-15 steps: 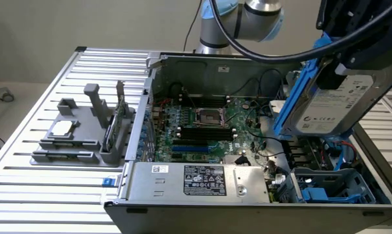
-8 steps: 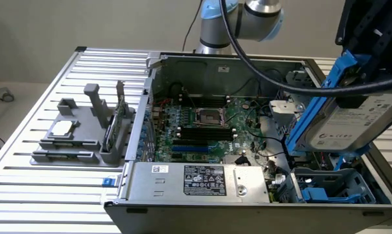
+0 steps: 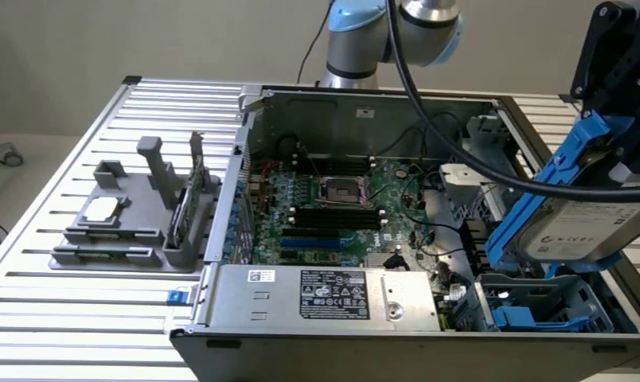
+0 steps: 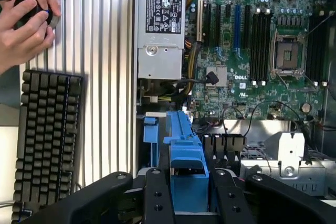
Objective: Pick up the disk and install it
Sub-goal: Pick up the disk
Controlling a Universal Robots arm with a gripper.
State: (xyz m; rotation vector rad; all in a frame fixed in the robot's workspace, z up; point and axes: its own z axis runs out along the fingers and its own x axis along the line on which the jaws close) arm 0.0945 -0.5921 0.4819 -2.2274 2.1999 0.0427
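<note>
Item: flat silver-grey metal disk point(image 3: 596, 227) w/ blue plastic rails; clamped in black pincer point(image 4: 190, 182). Est. rigid, dense, shock-sensitive; grip by rails. Blue drive bay point(image 3: 543, 306) below pincer.

The arm point(image 3: 354, 56) is made of smooth silver-grey cylindrical segments, with a pale blue cap point(image 3: 352, 16) on its joint. A thick black cable point(image 3: 407, 83) trails from it. The pincer point(image 4: 188, 177) is matte black, with broad rounded outer links and flat straight fingers point(image 4: 158, 200) that carry small round screws point(image 4: 218, 173).
</note>
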